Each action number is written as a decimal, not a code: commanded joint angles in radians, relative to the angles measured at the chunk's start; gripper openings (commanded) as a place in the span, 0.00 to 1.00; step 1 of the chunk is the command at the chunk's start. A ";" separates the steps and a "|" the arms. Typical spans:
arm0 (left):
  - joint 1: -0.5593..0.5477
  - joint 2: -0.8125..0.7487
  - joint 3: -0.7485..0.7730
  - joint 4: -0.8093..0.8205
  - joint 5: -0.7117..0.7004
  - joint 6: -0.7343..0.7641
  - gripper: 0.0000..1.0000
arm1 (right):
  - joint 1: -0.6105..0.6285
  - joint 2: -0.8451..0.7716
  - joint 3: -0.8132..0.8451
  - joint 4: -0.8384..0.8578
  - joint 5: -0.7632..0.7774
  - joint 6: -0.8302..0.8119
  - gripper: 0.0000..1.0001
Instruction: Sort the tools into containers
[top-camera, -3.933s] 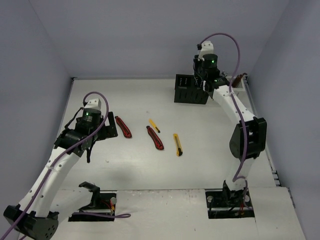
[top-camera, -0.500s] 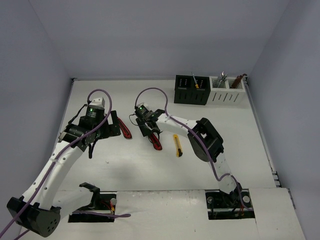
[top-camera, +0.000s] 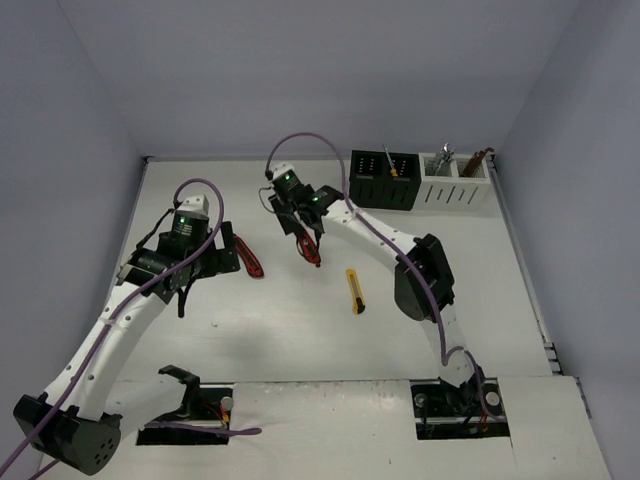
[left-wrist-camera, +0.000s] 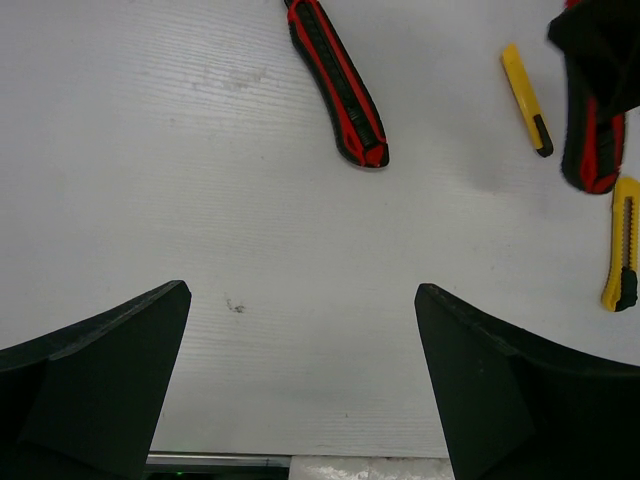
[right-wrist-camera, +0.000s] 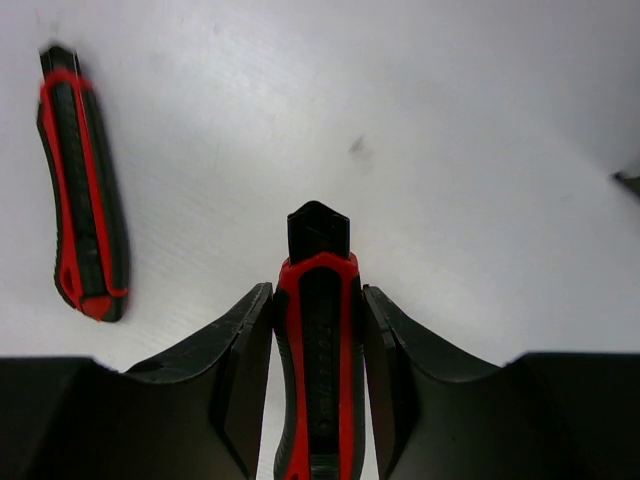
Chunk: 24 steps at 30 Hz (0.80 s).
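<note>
The right claw (right-wrist-camera: 316, 292) is closed on a red-black utility knife (right-wrist-camera: 318, 380). Its two fingers press against the knife's long sides, so the tool runs straight out along the claw's own line, dark nose foremost. Seen from overhead, the right arm is stretched across to the left-centre of the worktop (top-camera: 450, 300), with the held knife hanging under the wrist. A soft shadow beside it in the left wrist view suggests it is off the surface, though how far cannot be told. The left claw (left-wrist-camera: 302, 292) stands wide open and holds nothing, poised over bare worktop just short of the second red-black knife (left-wrist-camera: 340, 90), which lies flat. A small yellow knife (left-wrist-camera: 527, 100) and a larger yellow knife (top-camera: 355, 290) lie loose nearby.

The step in hand looks like the carry to the containers at the far right. These are the black box (top-camera: 383, 180) and, just beside it, the white box (top-camera: 455, 185), both with tools already standing in them. To do it well, the right arm should rise enough to clear the loose knives before swinging across. The squeeze should not slacken, since the smooth handle could slide out lengthwise. The wrist should arrive above a compartment tipped downward, so that the knife goes in nose first, inside the walls and not across a rim. Which compartment suits knives cannot be read from here, and release is best left until the nose is well inside
</note>
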 joint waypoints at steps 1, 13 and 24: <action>0.005 -0.025 0.026 0.020 -0.036 0.015 0.94 | -0.084 -0.169 0.169 0.060 0.115 -0.166 0.00; 0.006 -0.046 0.000 0.020 -0.044 0.001 0.94 | -0.348 -0.251 -0.068 0.753 0.047 -0.295 0.00; 0.006 -0.048 -0.019 0.018 -0.065 -0.003 0.94 | -0.439 -0.038 0.012 0.957 0.052 -0.264 0.00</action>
